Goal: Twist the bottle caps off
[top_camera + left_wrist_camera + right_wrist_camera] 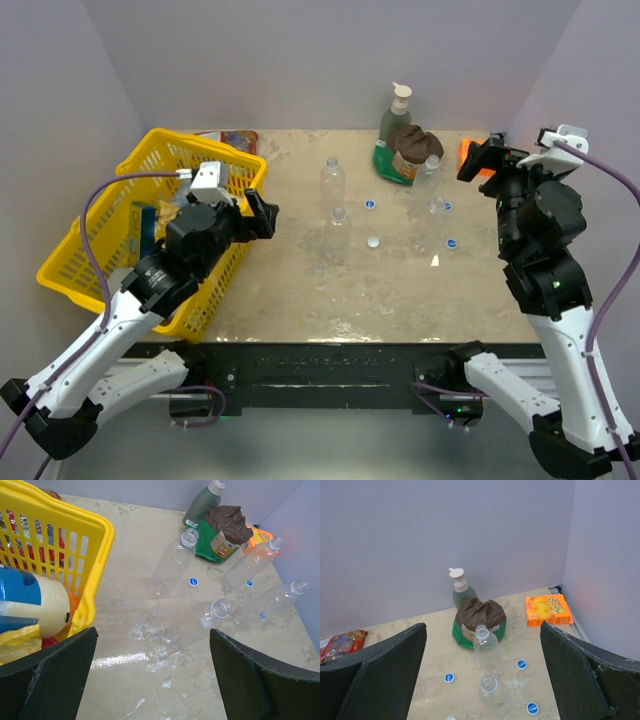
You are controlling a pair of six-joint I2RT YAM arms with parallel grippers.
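While both hung released and empty, the left gripper (262,215) by the yellow basket (160,140) and the right gripper (482,155) at the far right pointed nearly level. Mid-desk stood the four bottles (333,182), clear, ribbed thin plastic, necks bare; the bottle caps (370,204), small smooth discs, blue and white, lay loose between them. Unscrewing looked finished; only a retreat seemed due

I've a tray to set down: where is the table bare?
Bare: the near strip before the clear plastic bottles, from the yellow plastic basket rightwards. Crowded: back right, around the green pump bottle and small round caps.
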